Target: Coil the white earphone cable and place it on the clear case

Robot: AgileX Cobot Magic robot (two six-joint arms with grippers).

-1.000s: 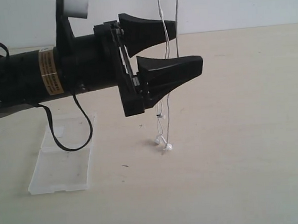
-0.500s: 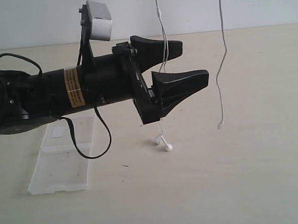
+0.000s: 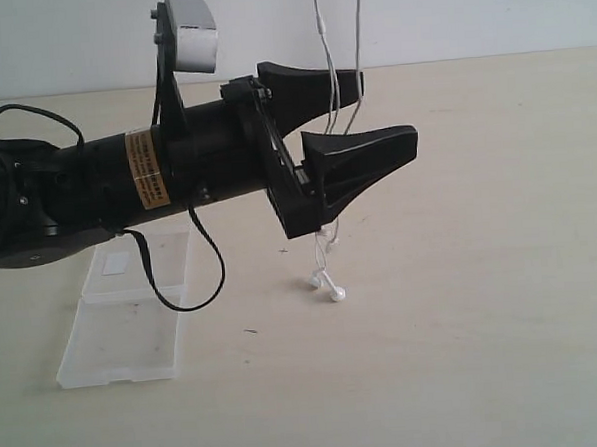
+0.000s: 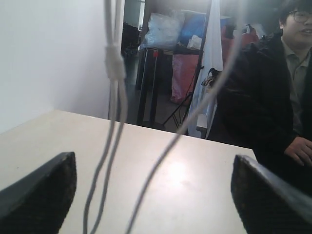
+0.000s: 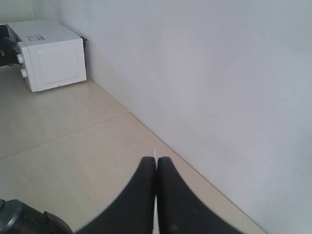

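The white earphone cable (image 3: 327, 42) hangs in two strands from above the exterior view. Its earbuds (image 3: 334, 293) rest on the table. My left gripper (image 3: 385, 109) reaches in sideways, open, and the strands pass between its fingers (image 3: 360, 152) without being pinched. The left wrist view shows the same: blurred cable strands (image 4: 115, 117) in the wide gap of the left gripper (image 4: 153, 158). My right gripper (image 5: 156, 160) is shut on the thin white cable (image 5: 154, 154); it is out of the exterior view. The clear case (image 3: 124, 328) lies open on the table, down and left of the earbuds.
The left arm's black cable (image 3: 182, 290) loops down over the case. A white microwave (image 5: 48, 48) stands by the wall in the right wrist view. A person (image 4: 282, 97) sits beyond the table's far edge. A wall backs the table.
The left arm shifted right a second ago and then held. The strand that had swung out to the right half a second ago is back between the left fingers.
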